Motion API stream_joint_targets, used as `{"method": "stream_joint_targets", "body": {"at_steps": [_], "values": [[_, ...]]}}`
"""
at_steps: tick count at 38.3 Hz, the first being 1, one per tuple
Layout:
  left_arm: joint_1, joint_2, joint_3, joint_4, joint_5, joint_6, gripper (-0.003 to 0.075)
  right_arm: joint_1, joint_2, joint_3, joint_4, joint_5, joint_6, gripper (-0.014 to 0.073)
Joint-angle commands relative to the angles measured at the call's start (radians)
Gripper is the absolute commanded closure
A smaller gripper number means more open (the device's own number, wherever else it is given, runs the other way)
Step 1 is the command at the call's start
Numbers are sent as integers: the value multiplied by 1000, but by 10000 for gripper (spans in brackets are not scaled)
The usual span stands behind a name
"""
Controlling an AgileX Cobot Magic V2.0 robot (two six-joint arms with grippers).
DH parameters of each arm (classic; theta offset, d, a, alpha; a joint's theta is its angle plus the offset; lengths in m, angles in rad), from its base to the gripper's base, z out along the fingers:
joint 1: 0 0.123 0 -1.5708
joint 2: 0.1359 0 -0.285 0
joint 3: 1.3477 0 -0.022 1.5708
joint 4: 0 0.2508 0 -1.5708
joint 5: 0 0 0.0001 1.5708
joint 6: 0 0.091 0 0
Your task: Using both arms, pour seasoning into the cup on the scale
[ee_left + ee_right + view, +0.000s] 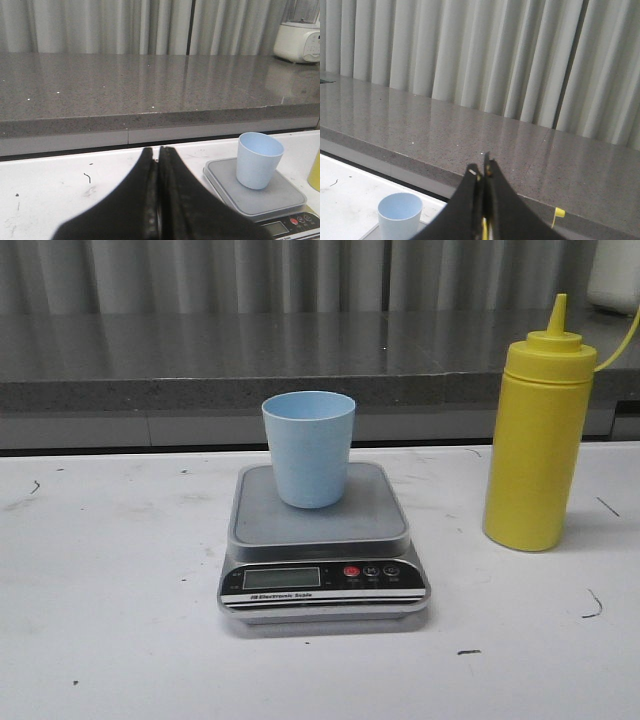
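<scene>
The pale blue cup (308,448) stands upright on the grey platform of the silver scale (370,510) at the table's middle. The yellow seasoning bottle (537,440) stands upright to the right of the scale, apart from it. Neither gripper shows in the front view. In the left wrist view my left gripper (156,149) is shut and empty, left of the scale (280,197) and cup (258,160). In the right wrist view my right gripper (481,170) is shut and empty. A yellow sliver of the bottle (484,231) shows behind its fingers, and the cup (399,216) stands to one side.
A grey stone counter (300,360) runs behind the white table (110,570), with a pleated curtain behind it. A white appliance (300,42) stands on the counter at the far right. The bottle's yellow cap strap (620,345) sticks out to the right.
</scene>
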Motion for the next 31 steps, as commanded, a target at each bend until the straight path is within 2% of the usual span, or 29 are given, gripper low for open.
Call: {"method": "stream_joint_targets", "body": {"at_steps": [1, 12, 17, 31], "values": [[2, 12, -25, -15, -71, -6, 740, -3, 7, -36, 7, -71, -8, 663], [2, 12, -23, -15, -73, -6, 740, -3, 7, -36, 7, -71, -8, 663], [8, -31, 37, -15, -109, -6, 740, -3, 7, -35, 7, -71, -8, 663], [178, -73, 306, 8, -321, -6, 740, -2, 8, -34, 7, -71, -8, 663]]}}
